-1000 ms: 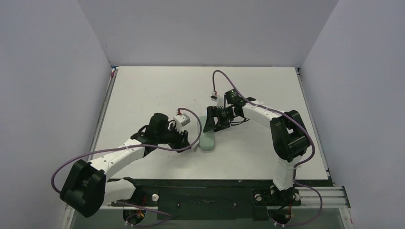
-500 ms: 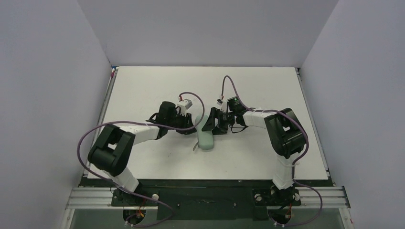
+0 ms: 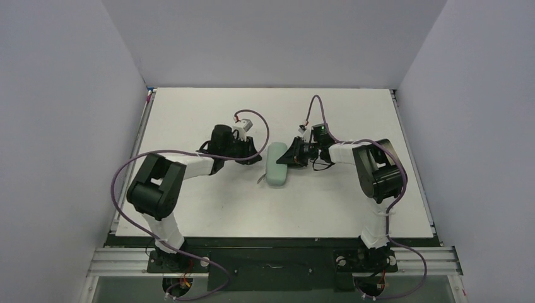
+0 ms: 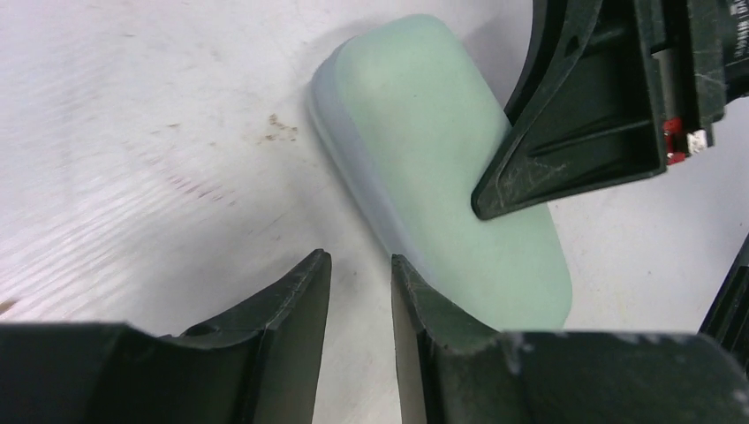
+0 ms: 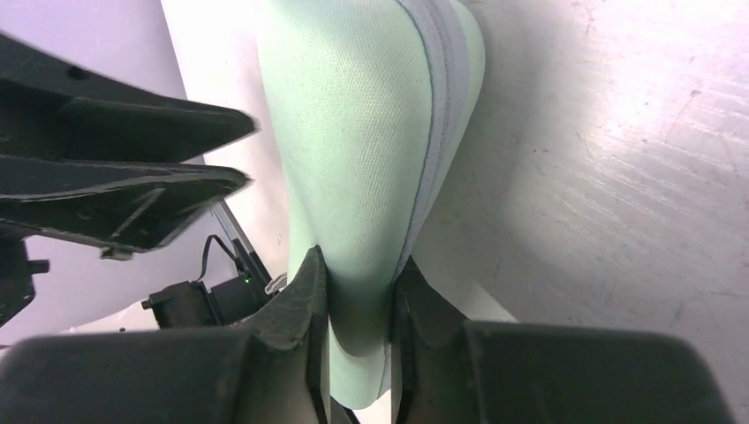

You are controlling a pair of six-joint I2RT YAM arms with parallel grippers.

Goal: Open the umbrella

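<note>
Mid-desk (image 3: 208, 208) lies the mint-green case (image 3: 276, 165); the umbrella itself does not show, perhaps shut inside. At the case's 9 o'clock the left end effector (image 4: 360, 261) is slightly apart and empty. At 3 o'clock the right end effector (image 5: 358, 265) is clamped on the case's edge.

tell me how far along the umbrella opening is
Done: nothing yet; no umbrella shows, only the mint-green case, apparently shut. In hand: the right tool pinches the case's edge; the left tool sits beside it, jaws narrowly apart, empty. Left: bringing the umbrella into view and opening it.
</note>
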